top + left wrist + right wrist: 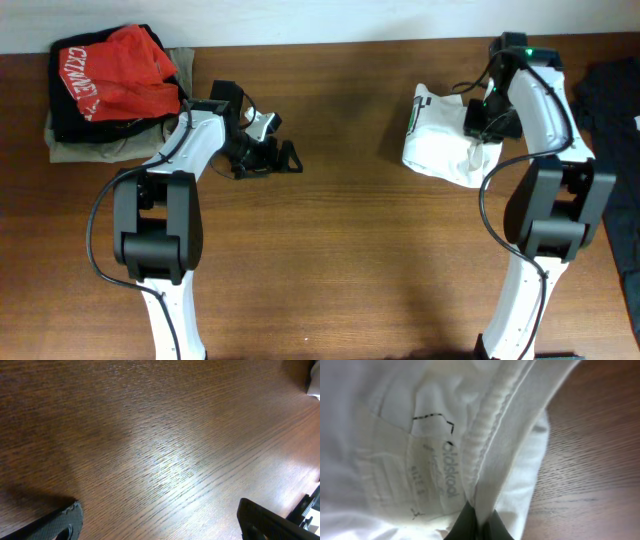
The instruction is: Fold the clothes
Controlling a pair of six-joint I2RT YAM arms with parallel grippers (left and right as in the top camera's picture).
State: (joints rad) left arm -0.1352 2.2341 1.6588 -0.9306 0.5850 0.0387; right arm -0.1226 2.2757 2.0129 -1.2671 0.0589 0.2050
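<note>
The clothes, a printed white T-shirt point(440, 145), lie bunched on the wooden table at the right. My right gripper point(481, 120) holds the shirt's right side. In the right wrist view its dark fingertips point(470, 524) are pinched shut on the ribbed collar edge point(492, 420), beside the sewn-in neck label point(427, 472). My left gripper point(272, 148) hovers over bare wood left of centre, far from the shirt. In the left wrist view the left gripper point(162, 522) is wide open, and only tabletop shows between its fingertips point(65, 521).
A pile with a red lettered garment point(115, 70) on black and beige cloth lies at the back left. A dark garment point(615, 110) hangs along the right edge. Bare wood point(350, 250) spans the middle and front.
</note>
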